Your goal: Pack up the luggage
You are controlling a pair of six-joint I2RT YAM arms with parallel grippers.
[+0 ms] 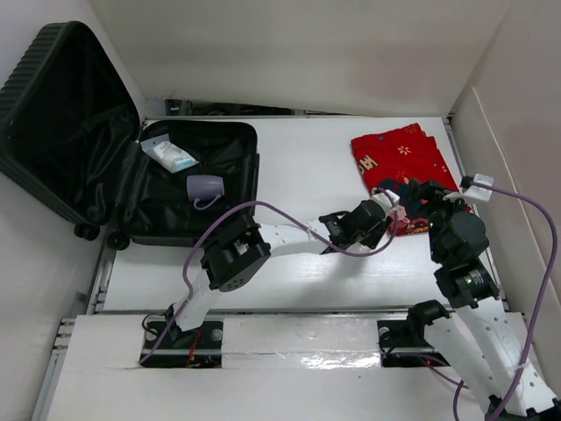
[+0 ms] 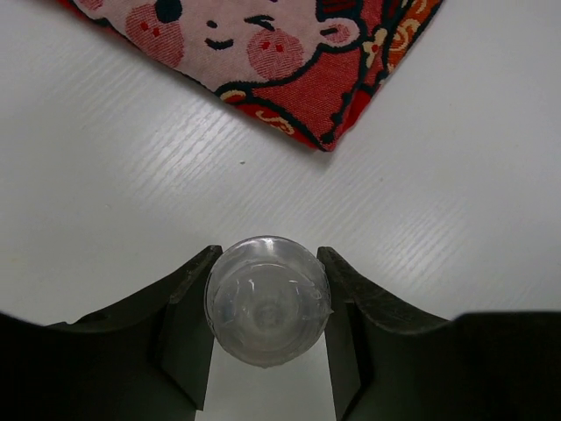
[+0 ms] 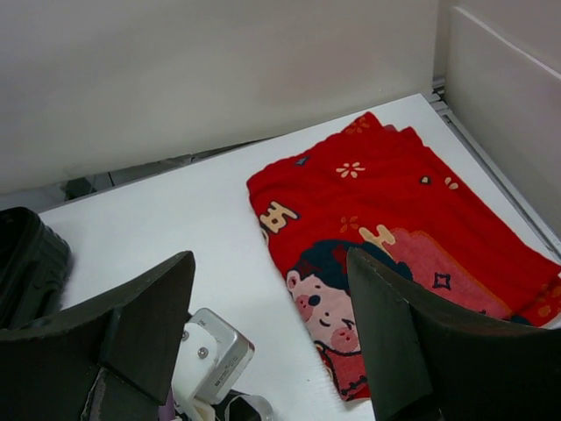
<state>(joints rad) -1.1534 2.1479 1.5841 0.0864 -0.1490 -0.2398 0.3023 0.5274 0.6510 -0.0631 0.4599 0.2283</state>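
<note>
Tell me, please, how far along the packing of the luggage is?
Done: a mug and a packet lie in the open luggage. In hand: the left gripper clamps a clear container. Left: the red cloth on the table, near the open right gripper.

Luggage (image 1: 61, 123) sits open at the table's (image 1: 298, 184) far left, mug (image 1: 205, 189) and packet (image 1: 169, 154) in it. Cloth (image 1: 403, 158) is far right, small round container (image 2: 267, 300) just before its corner.

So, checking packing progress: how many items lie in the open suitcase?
2: a white-and-blue packet at the far left of the suitcase, a lilac mug nearer its middle. More may be hidden.
</note>
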